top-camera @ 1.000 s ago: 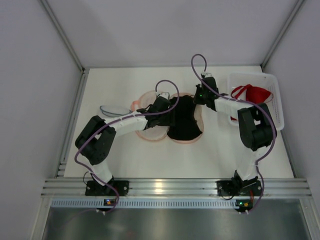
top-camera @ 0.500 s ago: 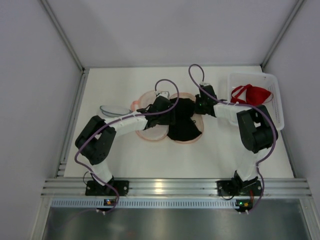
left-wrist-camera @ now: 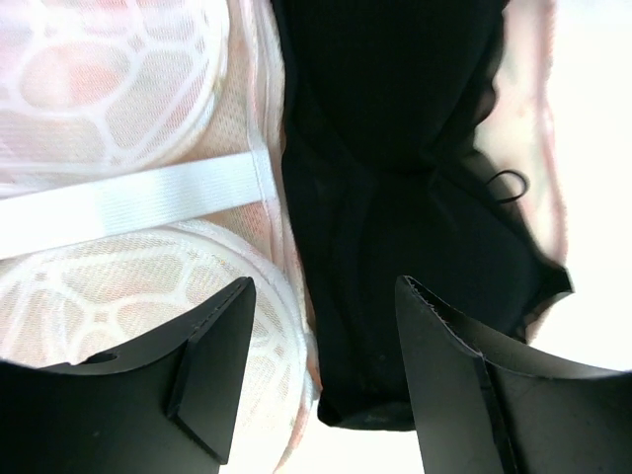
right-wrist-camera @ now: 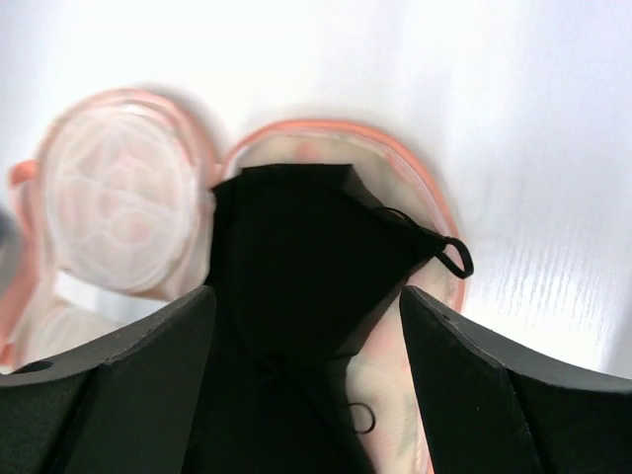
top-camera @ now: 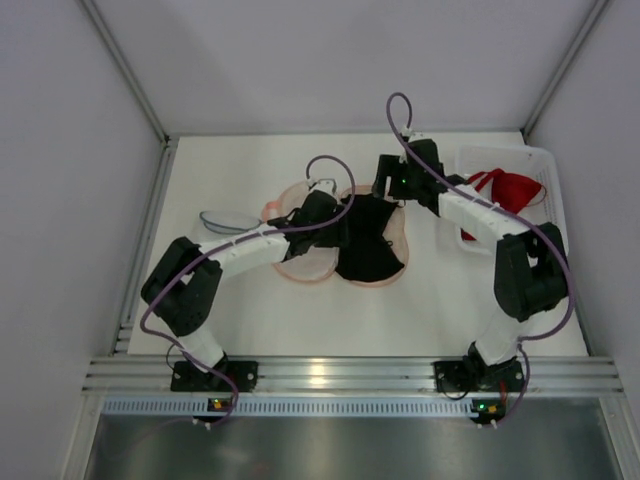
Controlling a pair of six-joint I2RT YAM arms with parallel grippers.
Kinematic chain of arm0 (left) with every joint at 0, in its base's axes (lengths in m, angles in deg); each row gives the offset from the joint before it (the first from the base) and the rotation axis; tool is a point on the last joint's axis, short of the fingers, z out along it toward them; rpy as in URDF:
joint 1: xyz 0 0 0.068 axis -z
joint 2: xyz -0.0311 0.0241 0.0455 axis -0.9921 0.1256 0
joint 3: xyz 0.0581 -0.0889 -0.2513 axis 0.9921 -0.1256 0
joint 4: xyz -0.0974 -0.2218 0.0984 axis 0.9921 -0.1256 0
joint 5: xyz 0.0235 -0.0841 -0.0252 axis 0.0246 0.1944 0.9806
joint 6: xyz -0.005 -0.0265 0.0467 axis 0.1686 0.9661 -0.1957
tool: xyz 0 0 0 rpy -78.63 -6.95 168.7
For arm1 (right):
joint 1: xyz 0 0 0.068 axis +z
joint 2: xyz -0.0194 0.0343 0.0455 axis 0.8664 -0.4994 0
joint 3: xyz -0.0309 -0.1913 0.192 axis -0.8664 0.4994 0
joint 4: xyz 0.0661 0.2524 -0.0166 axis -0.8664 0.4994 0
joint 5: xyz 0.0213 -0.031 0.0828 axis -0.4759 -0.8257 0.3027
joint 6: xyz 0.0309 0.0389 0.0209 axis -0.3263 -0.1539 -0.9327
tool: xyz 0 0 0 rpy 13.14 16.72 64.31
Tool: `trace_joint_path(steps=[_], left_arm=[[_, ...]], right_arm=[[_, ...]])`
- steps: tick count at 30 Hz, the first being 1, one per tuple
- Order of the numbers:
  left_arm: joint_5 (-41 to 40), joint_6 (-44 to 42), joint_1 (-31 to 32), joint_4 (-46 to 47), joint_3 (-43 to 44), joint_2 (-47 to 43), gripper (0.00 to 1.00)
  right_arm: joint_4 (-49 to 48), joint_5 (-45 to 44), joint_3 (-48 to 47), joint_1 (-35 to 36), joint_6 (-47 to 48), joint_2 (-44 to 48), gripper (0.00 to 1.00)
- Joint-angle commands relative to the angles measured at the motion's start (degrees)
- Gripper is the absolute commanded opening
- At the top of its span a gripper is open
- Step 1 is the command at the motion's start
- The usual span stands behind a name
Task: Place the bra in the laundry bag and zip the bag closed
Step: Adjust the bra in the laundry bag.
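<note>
The white surface [top-camera: 250, 310] carries the open laundry bag [top-camera: 308, 268] at its middle, nearer the far edge, its two round halves spread side by side. The black bra [top-camera: 368, 250] lies bunched on the half toward the right edge, so it is in the bag but not tucked. The step now appears to be settling it inside the rim before that shell is shut.

The left end effector [left-wrist-camera: 324, 291] hovers over the seam between the mesh half and the bra, fingers apart and empty. The right end effector [right-wrist-camera: 306, 296] hangs above the bra's far end, likewise spread and holding nothing. A good move would press the fabric toward the cup's centre, then fold the mesh half over it. A small strap loop [right-wrist-camera: 456, 259] reaches the pink rim (likely to snag the zip), so it should go in first.

A white basket [top-camera: 548, 215] with a red garment [top-camera: 510, 187] sits at the far right corner, just beside the right arm. A grey rounded thing [top-camera: 222, 219], unidentifiable, lies toward the left edge.
</note>
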Motion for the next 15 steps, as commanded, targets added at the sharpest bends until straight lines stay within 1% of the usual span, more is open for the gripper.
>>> trace_joint_path(steps=[1,2,3,6,10,12,13,15], left_arm=[[-1.35,-0.45,0.25,2.28,-1.33,-5.66,0.65],[-0.74,-0.45,0.25,2.29,-2.03,-6.88,0.64],[-0.21,-0.71,0.34,2.20,-2.91,-7.51,0.64],[1.90,-1.15,0.69,0.28,-3.70,-9.00,0.63],[-1.25,1.21,3.32,-3.86,-3.97,-9.88,0.63],[-1.96,2.70,4.46,-3.87,-5.11,-9.71,0.62],[-1.88,4.45,4.73,-3.61,-5.11,-9.45,0.62],[-1.61,5.08,5.52,-3.34,-4.33,-7.96,0.60]], right_arm=[[-1.76,4.16,0.95,0.81,-1.24,5.91,0.77],[-2.82,3.90,2.18,0.81,-1.68,6.96,0.76],[-3.78,1.81,4.55,0.81,-1.59,7.23,0.76],[-3.44,-3.82,5.10,0.20,-0.19,5.49,0.76],[-4.66,-2.69,5.18,-2.70,-0.80,3.37,0.72],[-6.16,-2.34,6.85,-3.14,-0.89,4.07,0.71],[-6.51,-1.73,7.20,-3.15,-0.89,4.42,0.70],[-7.57,-0.93,8.25,-3.15,-1.24,5.30,0.70]])
